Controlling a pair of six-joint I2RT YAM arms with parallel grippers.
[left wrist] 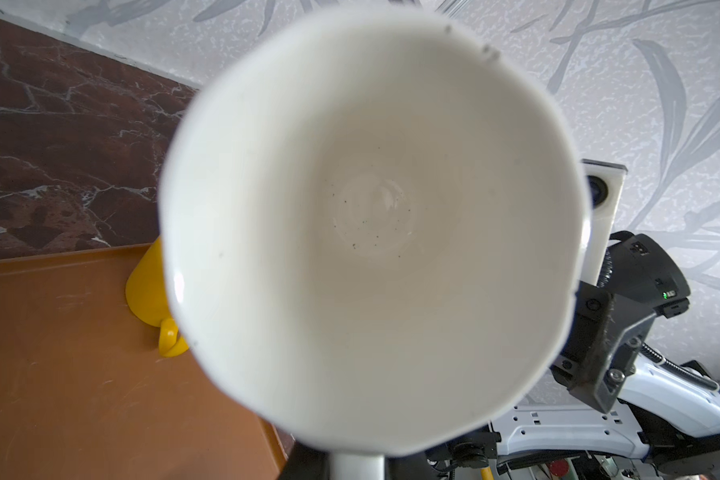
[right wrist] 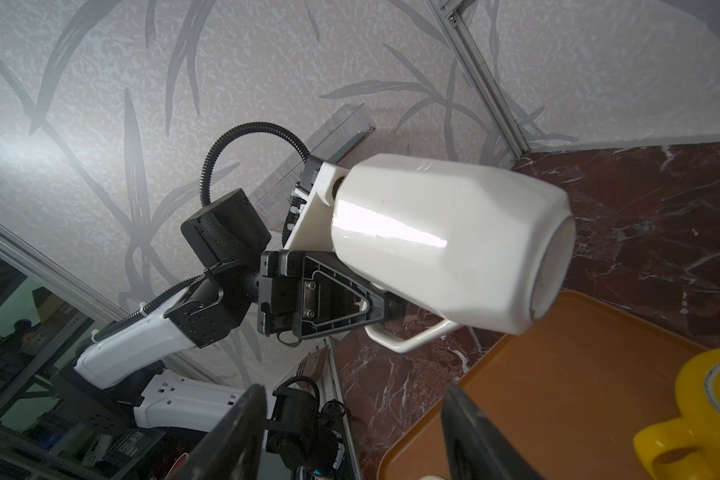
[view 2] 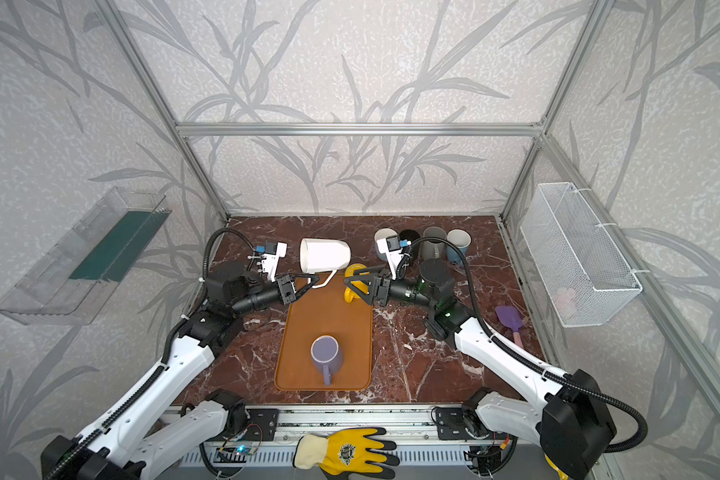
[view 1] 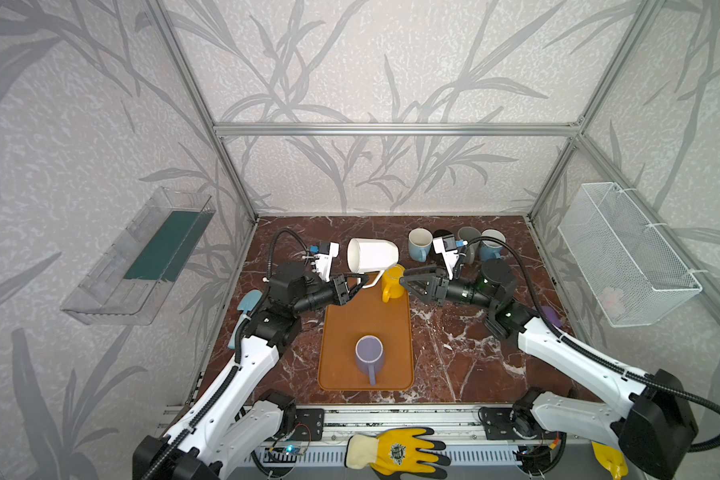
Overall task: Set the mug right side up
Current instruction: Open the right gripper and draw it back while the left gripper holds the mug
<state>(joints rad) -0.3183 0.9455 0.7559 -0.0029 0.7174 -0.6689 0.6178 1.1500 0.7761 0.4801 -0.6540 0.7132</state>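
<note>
The left gripper (view 1: 355, 288) was pinched on the thin handle (right wrist: 416, 338) of the white mug (view 1: 373, 254), holding it on its side clear of the orange tray (view 1: 366, 324), mouth turned back toward the left arm and base toward the right. The glazed, faceted body looked hard, slick and breakable, and fairly heavy for so slim a loop. Held that far off centre, it would likely want to swing in the grip, so the handle close to the mug's wall seemed the surest hold, with a slow roll and a gentle landing. Nearer the front of the tray a purple mug (view 1: 369, 353) stood mouth up. To the right, a yellow mug (view 1: 391, 282) sat at the tray's far end, just beside the right gripper (view 1: 404, 279), whose fingers were spread with nothing between them. Further right, more mugs (view 1: 420, 244) stood near the back wall.
</note>
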